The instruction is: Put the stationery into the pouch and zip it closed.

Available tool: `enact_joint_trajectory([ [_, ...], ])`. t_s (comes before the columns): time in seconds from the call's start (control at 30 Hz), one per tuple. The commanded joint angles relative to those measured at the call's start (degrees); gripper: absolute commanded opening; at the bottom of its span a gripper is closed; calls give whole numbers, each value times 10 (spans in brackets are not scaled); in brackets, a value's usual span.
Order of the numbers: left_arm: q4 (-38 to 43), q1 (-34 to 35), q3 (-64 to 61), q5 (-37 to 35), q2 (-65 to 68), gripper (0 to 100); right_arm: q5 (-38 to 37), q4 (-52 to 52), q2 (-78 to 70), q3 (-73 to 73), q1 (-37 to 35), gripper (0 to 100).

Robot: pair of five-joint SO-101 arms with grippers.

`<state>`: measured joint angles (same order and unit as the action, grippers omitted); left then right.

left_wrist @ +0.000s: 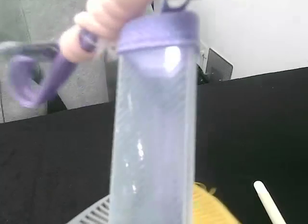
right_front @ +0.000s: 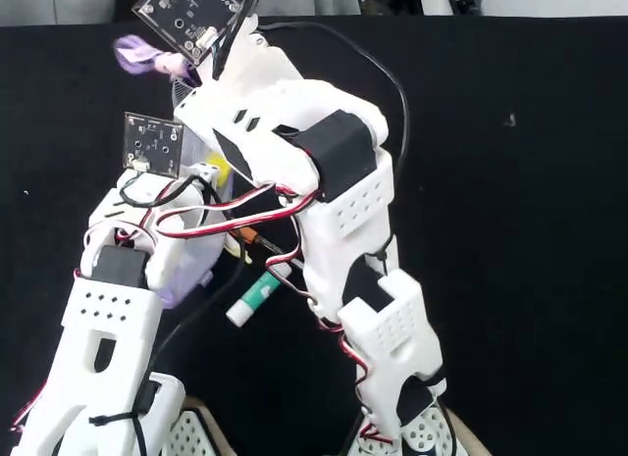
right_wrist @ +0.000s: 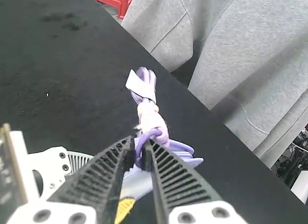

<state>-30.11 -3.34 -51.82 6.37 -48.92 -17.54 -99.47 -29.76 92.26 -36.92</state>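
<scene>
The pouch [left_wrist: 154,137] is a translucent, pale purple tube with a purple end, and it rises right in front of my left gripper, which is closing on its body. In the high view the pouch [right_front: 182,275] runs under the left arm. A pink and purple strap [right_wrist: 147,106] hangs from the zipper pull [right_wrist: 140,149]. My right gripper [right_wrist: 138,147] is shut on that purple pull ring at the pouch's end [right_wrist: 180,154]. From above, the right gripper [right_front: 186,72] sits beside the strap [right_front: 137,54]. A white and green pen [right_front: 252,299] lies on the table between the arms.
The black table [right_front: 510,181] stretches open to the right. A white pen [left_wrist: 269,207] lies beside the pouch's base. A person in grey clothing [right_wrist: 231,46] stands beyond the far table edge.
</scene>
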Motion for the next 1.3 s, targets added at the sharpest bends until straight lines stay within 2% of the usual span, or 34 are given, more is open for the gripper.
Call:
enact_joint_trajectory([
  [0.0, 6, 5, 4, 1, -5, 48, -4, -17, 35, 0, 3, 11],
  [0.03, 6, 5, 4, 1, -5, 22, -4, -17, 35, 0, 4, 11],
  [0.1, -3, 7, 4, 1, -5, 42, -4, -17, 35, 0, 5, 11],
  [0.27, -73, 5, 15, 2, -46, 29, -2, -16, 35, 5, 38, 11],
  [0.47, -131, 5, -8, 2, -233, 29, 0, -17, 35, 5, 102, 11],
  [0.57, -132, 5, -43, 2, -343, 28, 4, -18, 35, 5, 138, 11],
  [0.67, -133, 5, -73, 9, -432, 28, 40, -18, 35, 0, 179, 11],
  [0.77, -137, -19, -89, 28, -489, 28, 54, -18, 30, -1, 211, 11],
  [1.27, -133, -35, -86, 29, -504, 28, 50, -13, -38, -67, 367, 11],
])
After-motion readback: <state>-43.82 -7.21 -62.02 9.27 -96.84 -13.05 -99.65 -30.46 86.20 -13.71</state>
